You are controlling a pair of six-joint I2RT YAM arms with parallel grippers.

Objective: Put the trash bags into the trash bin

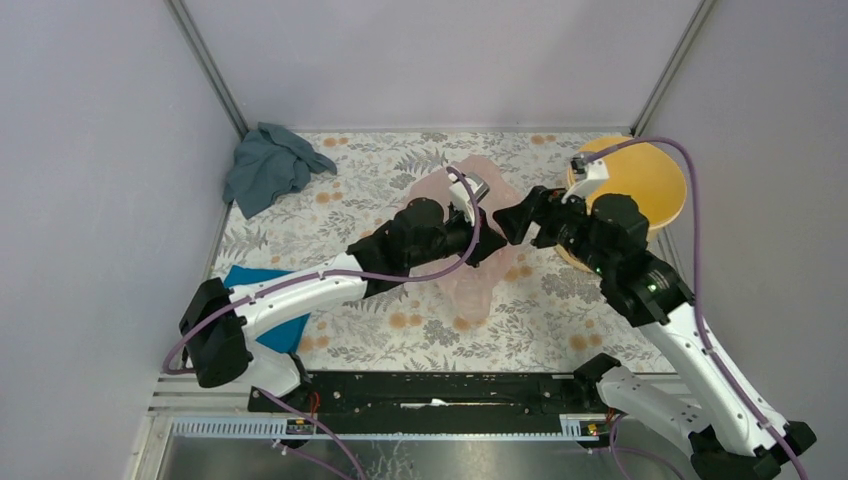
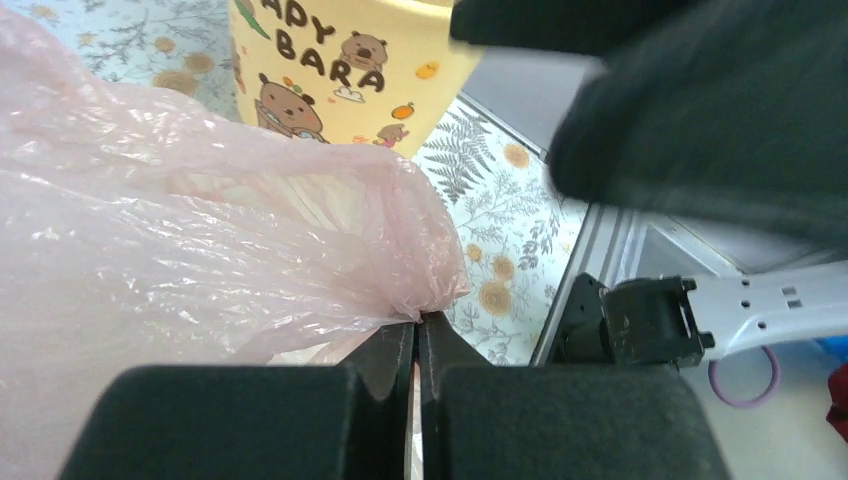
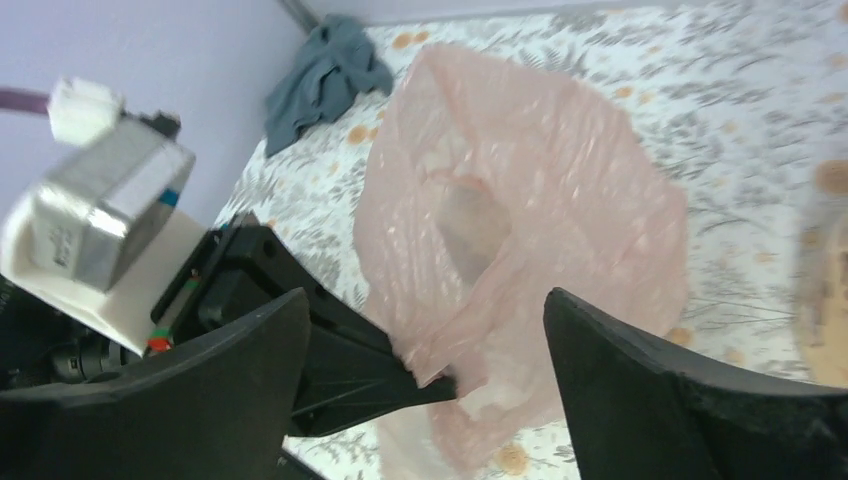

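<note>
The pale-pink trash bag [image 1: 470, 288] hangs crumpled at the table's middle, lifted at its top. My left gripper [image 1: 488, 238] is shut on a pinched edge of the bag, as the left wrist view shows at its jaws [image 2: 420, 325], with the film [image 2: 180, 250] spreading to the left. My right gripper [image 1: 510, 222] is open and faces the left one; in the right wrist view its fingers [image 3: 425, 300] straddle the left gripper's tip [image 3: 445, 380] and the bag [image 3: 540, 190] without touching them. The trash bin [image 1: 630, 185], yellow-orange inside, stands at the far right; its cream printed side [image 2: 350, 60] is to the right of the bag.
A grey-blue cloth [image 1: 270, 165] lies in the back left corner, also in the right wrist view [image 3: 330, 70]. A bright blue cloth [image 1: 262, 300] lies under the left arm at the near left. Walls enclose the floral table on three sides.
</note>
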